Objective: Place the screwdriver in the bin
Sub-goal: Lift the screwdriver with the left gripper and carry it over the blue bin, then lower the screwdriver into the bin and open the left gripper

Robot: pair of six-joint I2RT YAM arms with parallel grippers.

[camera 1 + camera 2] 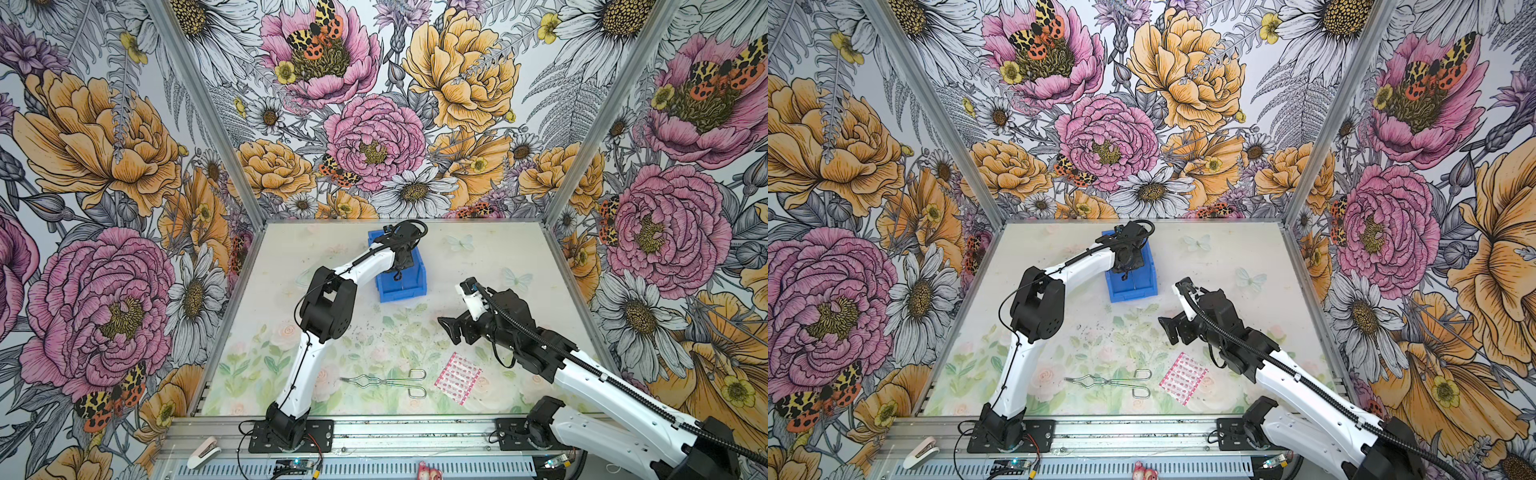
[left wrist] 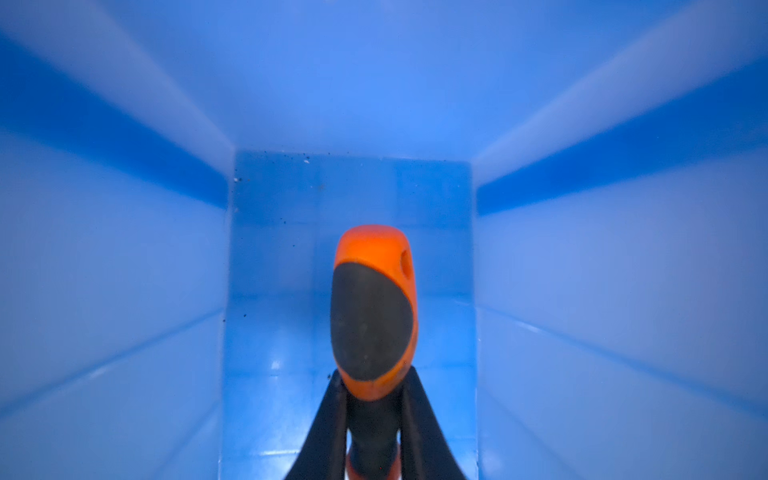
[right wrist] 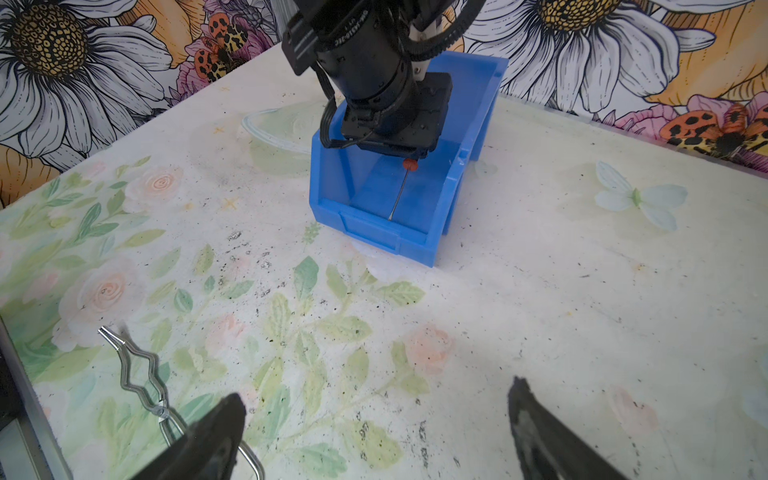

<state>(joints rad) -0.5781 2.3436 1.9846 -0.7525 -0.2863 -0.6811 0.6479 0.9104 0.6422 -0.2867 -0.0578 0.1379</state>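
left gripper (image 2: 372, 374) is clamping the screwdriver (image 2: 372, 316) inside the bin (image 2: 582, 270). right gripper (image 3: 377, 390) is hanging open near the bin.

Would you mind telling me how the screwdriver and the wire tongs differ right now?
The screwdriver is clamped in the left gripper inside the bin, while the tongs lie loose and flat on the table, near its front edge. The screwdriver has a chunky orange-and-black handle and one thin shaft; the tongs are bare bent wire with two loop handles. Both show slim silver metal.
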